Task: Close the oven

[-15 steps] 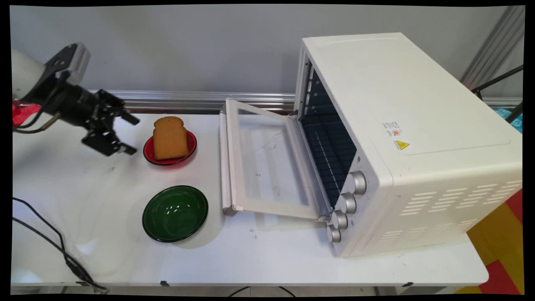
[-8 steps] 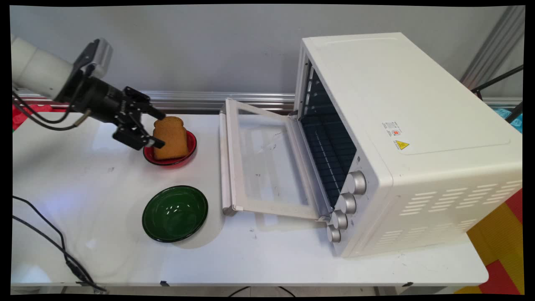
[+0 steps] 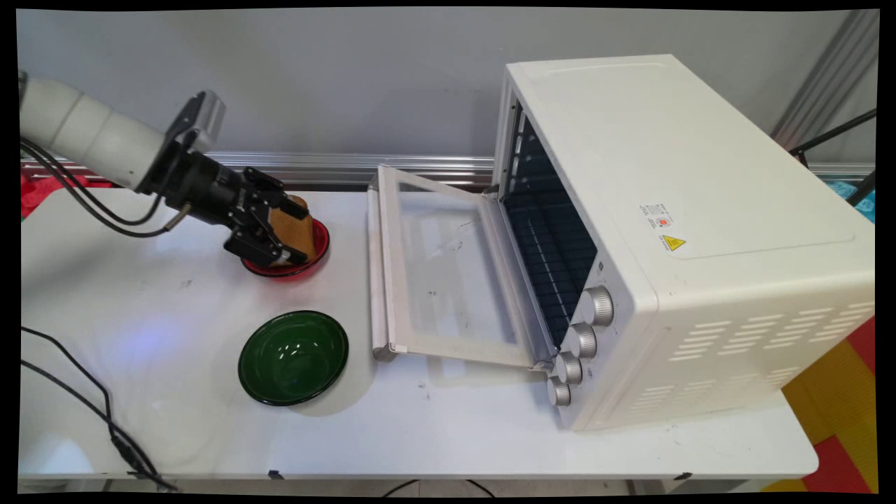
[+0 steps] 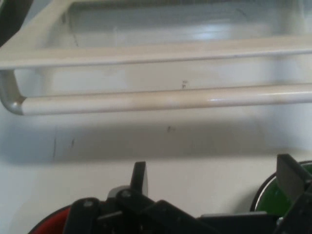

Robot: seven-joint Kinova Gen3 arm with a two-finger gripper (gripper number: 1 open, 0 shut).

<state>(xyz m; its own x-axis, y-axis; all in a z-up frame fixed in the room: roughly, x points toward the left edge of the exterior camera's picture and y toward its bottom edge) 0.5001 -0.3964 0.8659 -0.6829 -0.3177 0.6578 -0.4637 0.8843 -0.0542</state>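
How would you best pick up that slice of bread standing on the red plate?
Probably by its two broad flat faces, coming in sideways from the arm's side: the bread stands upright on the red plate, thin edge toward the open end effector.

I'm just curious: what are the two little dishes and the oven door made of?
The green dish and the red dish look like glossy glass or glazed ceramic: both show bright reflections. The oven door appears to be a clear glass pane, with the table showing through, in a white painted metal frame.
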